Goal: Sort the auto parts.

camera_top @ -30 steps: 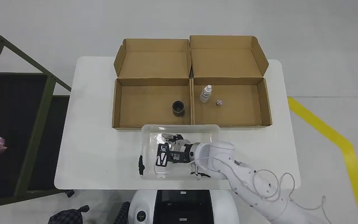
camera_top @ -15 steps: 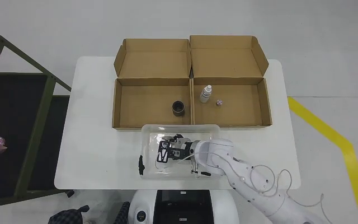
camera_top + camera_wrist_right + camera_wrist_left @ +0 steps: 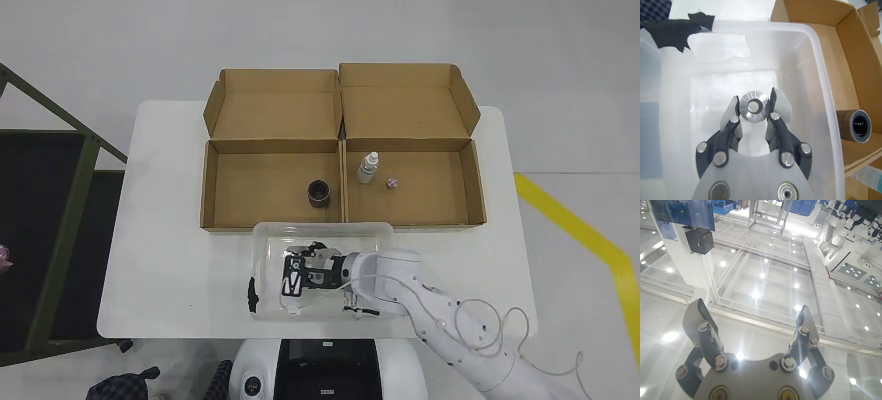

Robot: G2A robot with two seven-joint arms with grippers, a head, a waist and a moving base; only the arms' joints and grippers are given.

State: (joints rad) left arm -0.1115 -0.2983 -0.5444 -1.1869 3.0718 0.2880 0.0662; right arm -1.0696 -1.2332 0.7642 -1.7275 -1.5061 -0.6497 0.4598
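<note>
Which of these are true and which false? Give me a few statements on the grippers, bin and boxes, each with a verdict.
1. The right gripper is shut on a metal ring over the clear bin. True.
2. The left gripper grips a part. False: it is open and holds nothing.
3. The dark cylinder lies in the clear bin. False: it is in a cardboard box.
4. The white bottle is in the neighbouring cardboard box. True.
</note>
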